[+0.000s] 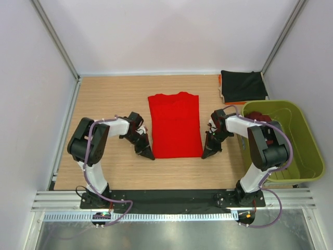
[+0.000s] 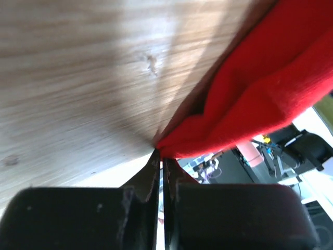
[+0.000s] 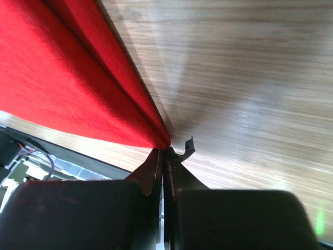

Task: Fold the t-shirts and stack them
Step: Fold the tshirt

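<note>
The left end effector (image 1: 147, 153) and right end effector (image 1: 208, 152) pinch the red shirt (image 1: 174, 125) by its corner tips; either could slip.

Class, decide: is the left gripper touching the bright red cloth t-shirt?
Touching. The left wrist view shows the left gripper shut, its tips pinching a corner of the bright red cloth t-shirt.
</note>
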`<state>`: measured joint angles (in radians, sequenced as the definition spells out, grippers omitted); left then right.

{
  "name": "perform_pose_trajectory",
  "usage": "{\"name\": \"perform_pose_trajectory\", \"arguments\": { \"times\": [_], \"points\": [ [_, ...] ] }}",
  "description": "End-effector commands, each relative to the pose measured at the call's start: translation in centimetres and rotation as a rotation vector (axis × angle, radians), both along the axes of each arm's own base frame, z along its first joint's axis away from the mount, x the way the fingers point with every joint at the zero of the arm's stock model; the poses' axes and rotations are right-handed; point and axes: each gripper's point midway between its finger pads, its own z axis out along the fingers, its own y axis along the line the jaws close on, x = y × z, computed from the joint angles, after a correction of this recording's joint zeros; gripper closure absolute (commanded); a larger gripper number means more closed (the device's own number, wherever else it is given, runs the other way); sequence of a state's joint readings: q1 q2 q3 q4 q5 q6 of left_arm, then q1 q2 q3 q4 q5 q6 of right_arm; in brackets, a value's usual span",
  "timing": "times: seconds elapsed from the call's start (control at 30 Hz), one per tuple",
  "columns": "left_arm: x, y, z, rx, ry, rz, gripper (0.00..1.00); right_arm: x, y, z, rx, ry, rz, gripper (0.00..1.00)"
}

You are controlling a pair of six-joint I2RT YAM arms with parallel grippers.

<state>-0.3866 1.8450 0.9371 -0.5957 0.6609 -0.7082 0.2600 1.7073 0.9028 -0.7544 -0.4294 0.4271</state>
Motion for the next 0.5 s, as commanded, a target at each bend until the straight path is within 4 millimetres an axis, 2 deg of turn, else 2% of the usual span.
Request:
{"name": "perform_pose_trajectory", "arguments": {
  "times": [0.0,0.2,0.47],
  "points": [
    [2.2,0.2,0.8,0.053,-0.099,0.026,1.00,1.2,0.1,1.4,0.000,-0.076,-0.005,0.99],
    [2.7,0.0,3.2,0.060,-0.144,0.039,1.00,1.2,0.6,3.1,0.011,-0.107,-0.058,0.99],
    [0.3,0.2,3.6,0.105,-0.087,0.054,1.00,-0.7,0.4,4.8,-0.014,-0.137,-0.033,0.99]
  ]
}}
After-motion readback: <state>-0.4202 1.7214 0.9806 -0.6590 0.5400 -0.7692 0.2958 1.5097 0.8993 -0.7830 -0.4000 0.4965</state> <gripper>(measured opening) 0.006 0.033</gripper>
